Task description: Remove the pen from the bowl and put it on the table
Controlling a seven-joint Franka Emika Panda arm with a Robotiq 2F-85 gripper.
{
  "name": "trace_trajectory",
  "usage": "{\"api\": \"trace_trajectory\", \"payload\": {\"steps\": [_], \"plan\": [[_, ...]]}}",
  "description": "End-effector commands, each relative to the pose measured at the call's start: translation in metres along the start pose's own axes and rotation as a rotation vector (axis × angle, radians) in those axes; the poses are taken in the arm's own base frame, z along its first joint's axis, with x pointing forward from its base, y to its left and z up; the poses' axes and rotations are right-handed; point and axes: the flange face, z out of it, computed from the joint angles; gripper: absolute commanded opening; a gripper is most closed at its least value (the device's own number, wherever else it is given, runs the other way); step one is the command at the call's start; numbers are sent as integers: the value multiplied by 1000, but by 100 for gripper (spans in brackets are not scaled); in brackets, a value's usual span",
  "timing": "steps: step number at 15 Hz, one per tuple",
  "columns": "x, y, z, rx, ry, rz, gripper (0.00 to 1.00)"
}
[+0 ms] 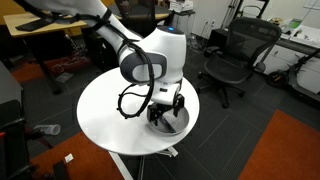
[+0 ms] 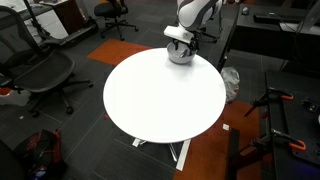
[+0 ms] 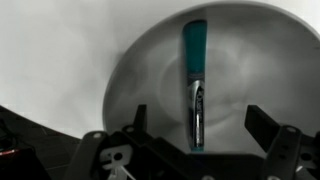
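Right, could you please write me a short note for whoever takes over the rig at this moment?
The gripper is open, low over the bowl, straddling the pen without gripping it.
The pen lies flat inside the bowl, which sits near the edge of the table.
Done: the approach only.
Left: grasp the pen, lift it out, lay it on the table.
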Motion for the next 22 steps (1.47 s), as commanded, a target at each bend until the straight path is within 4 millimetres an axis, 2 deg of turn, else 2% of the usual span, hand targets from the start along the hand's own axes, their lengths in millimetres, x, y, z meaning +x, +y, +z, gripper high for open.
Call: {"api": "trace_trajectory", "payload": {"steps": [1,2,3,5,13,14,15,18,22], "plan": [[2,-9,10,10,-23,-5,100],[2,-10,13,7,-25,-5,100],[2,-11,16,8,-25,-6,75],[2,-12,20,6,-25,-9,66],[3,-18,23,10,-26,-16,4],[3,-18,22,12,-26,-16,1],[2,-18,22,12,-26,-16,4],[1,-15,12,17,-18,-14,5],[-2,-7,-19,45,-3,-19,5]]}}
